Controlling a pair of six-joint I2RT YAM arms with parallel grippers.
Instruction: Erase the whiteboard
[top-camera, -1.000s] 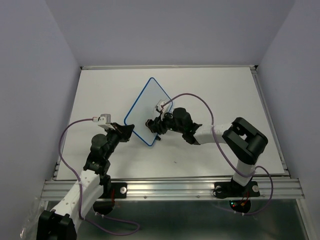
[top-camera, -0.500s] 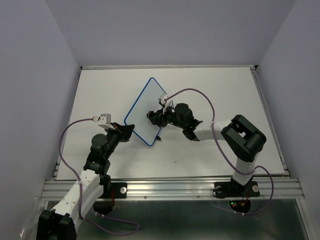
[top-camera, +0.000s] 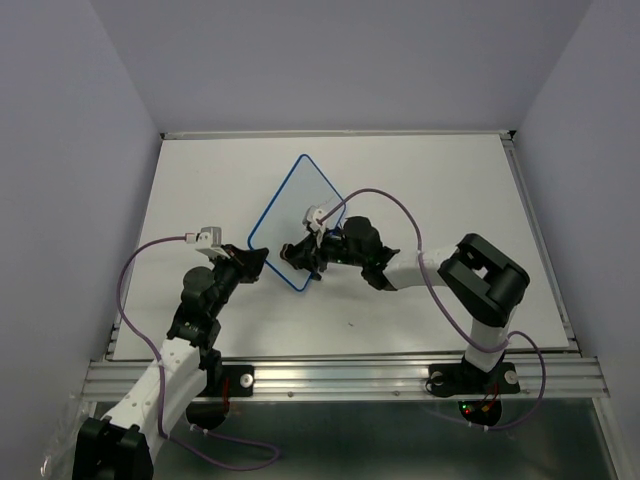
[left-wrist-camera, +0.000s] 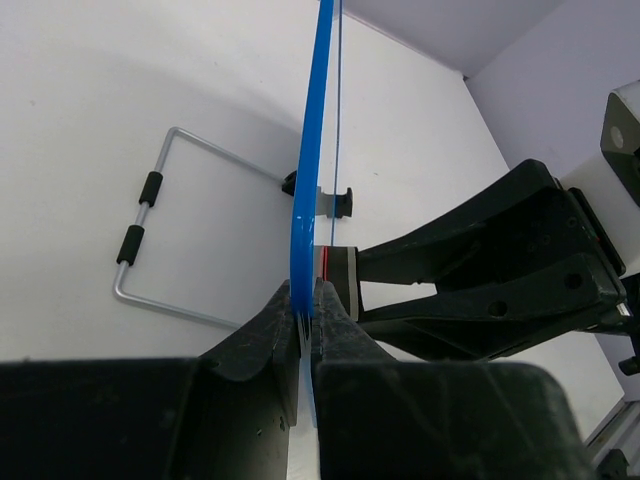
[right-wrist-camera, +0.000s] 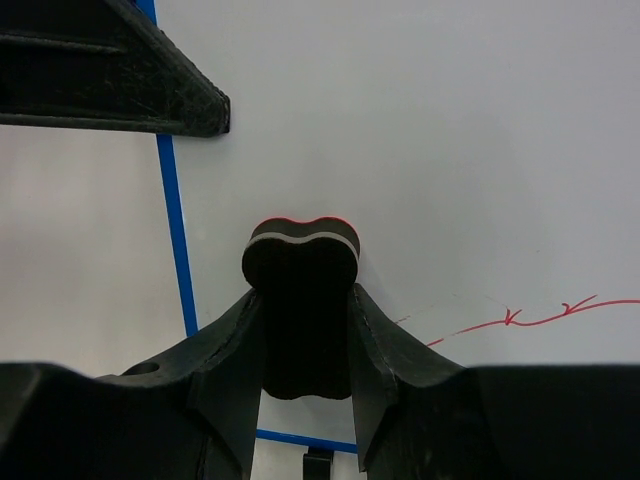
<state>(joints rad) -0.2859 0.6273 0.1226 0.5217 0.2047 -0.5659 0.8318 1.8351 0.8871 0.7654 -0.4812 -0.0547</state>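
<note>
– Since half a second ago, our right gripper (top-camera: 300, 256) has come back across the whiteboard (top-camera: 292, 212). It was farther across the face, and now it is near the lower corner, close to our left gripper (top-camera: 252, 262).

– And the board, where does it stand?

– It stands tilted, around the middle of the table (top-camera: 430, 180). A wire stand (left-wrist-camera: 150, 240) lies on the table behind it. Our left gripper pinches the blue frame (left-wrist-camera: 310, 150) at the side edge, with the fingers pressed together on it. Our right gripper is clamped on the eraser (right-wrist-camera: 300, 300), and its felt touches the white face.

– Is the work finished?

– We think not. In the right wrist view a red line (right-wrist-camera: 520, 320) remains, to the right of the eraser.

– What can go wrong from here?

– We push on a board that we hold only at one thin edge. If we press too hard, the frame can slip out of the left pinch, or the board can tip backward. Also, the eraser is just beside the frame, so a stroke too far to that side would run off the board. And if we press too lightly, the red mark may only smear.
</note>
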